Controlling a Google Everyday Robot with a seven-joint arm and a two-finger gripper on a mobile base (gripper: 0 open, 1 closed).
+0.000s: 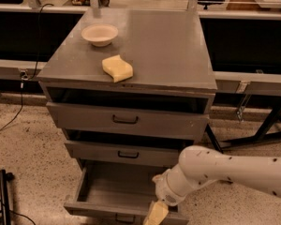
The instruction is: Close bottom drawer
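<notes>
The bottom drawer [110, 191] sits lowest in the grey metal cabinet [173, 50], pulled far out over the speckled floor [28, 144], its grey inside showing and its shallow front panel near the lower edge of the view. The gripper [155, 213], yellowish at its tip, is at the right part of that front panel, just beside the dark bar handle [124, 218]; whether it is clenched or released cannot be told. The white arm [234, 170] reaches in from the right. Above, the middle drawer [126, 153] and top drawer [126, 120] stand slightly out. On the cabinet top lie a pale bowl [99, 34] and a yellow sponge [117, 68].
</notes>
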